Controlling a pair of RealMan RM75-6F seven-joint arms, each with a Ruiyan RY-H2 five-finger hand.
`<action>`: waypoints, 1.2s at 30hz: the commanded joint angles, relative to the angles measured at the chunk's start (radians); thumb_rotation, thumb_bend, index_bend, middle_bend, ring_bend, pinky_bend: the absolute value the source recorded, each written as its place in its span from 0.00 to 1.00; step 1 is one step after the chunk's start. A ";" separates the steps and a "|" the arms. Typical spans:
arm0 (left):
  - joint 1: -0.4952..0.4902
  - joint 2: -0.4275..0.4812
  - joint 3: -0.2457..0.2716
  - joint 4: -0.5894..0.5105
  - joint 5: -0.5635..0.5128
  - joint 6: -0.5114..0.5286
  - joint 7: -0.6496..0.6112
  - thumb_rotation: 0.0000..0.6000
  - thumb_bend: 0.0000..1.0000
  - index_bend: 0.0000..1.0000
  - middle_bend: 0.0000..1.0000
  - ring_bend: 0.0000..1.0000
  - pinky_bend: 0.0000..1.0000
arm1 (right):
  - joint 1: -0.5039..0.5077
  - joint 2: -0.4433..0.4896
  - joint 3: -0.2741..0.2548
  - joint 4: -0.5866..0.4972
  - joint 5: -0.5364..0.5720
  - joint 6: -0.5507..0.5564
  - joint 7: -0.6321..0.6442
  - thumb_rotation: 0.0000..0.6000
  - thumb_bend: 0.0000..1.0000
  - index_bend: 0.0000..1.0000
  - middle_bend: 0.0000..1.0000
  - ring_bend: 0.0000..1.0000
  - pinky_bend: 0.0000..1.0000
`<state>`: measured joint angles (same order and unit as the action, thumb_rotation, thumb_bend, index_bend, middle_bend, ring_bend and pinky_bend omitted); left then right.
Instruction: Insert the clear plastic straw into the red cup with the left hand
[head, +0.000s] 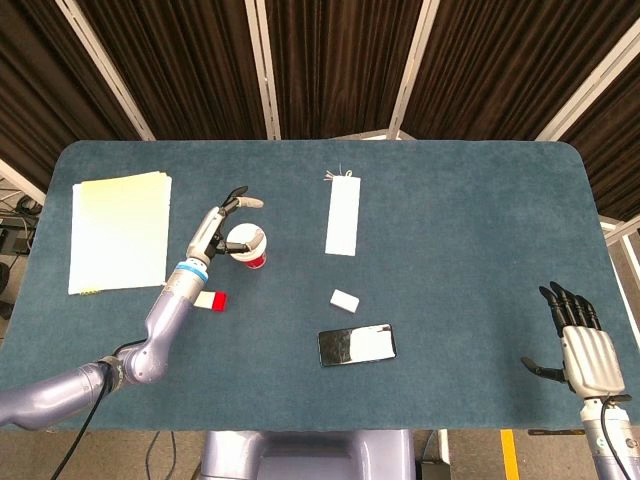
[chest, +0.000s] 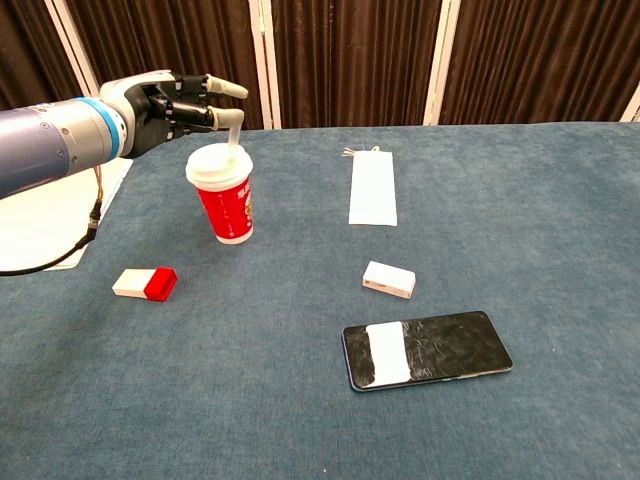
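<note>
Straw (chest: 234, 134) insertion looks all but finished: only a short clear stub shows above the white lid of the red cup (chest: 227, 207), so I judge the pushing-in step to be at its end. What remains, by my reading, is for the left hand to come away cleanly, lifting back and up without brushing the lid or tipping the cup, which is light and stands free on the tabletop (chest: 520, 180).

Nearest the robot in the head view, the right hand (head: 578, 340) hovers over the tabletop's near right corner, fingers apart and holding nothing. Next out lie a dark phone (chest: 426, 349), a small white block (chest: 389, 280) and a red-and-white block (chest: 145, 283), none in the way of a retreat. Beyond them stands the cup, left of centre.

Just behind and beside the cup, the left hand (chest: 175, 101) hovers at lid height with its forearm reaching in from the left. One finger stretches forward over the straw's top; whether a fingertip touches the stub I cannot tell, and the other fingers are loosely spread, so the hand appears to grip nothing. Farther back lie a long white sleeve (chest: 373, 187) and, at far left, a pale yellow pad (head: 120, 230).
</note>
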<state>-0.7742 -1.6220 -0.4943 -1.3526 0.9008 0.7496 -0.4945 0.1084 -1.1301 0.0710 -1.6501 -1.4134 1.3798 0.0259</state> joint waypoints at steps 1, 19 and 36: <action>0.005 0.008 -0.001 -0.012 0.008 0.004 -0.005 1.00 0.34 0.28 0.00 0.00 0.00 | 0.000 0.000 0.000 0.000 0.001 0.000 -0.001 1.00 0.12 0.00 0.00 0.00 0.00; 0.224 0.301 0.211 -0.304 0.301 0.354 0.424 1.00 0.28 0.21 0.00 0.00 0.00 | -0.002 -0.006 -0.003 0.007 -0.006 0.009 -0.038 1.00 0.13 0.00 0.00 0.00 0.00; 0.553 0.515 0.486 -0.419 0.400 0.715 0.791 1.00 0.19 0.10 0.00 0.00 0.00 | -0.002 -0.016 -0.003 0.011 -0.009 0.023 -0.105 1.00 0.12 0.00 0.00 0.00 0.00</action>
<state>-0.2417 -1.1183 -0.0222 -1.7845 1.2854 1.4433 0.2971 0.1063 -1.1456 0.0685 -1.6402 -1.4213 1.4021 -0.0780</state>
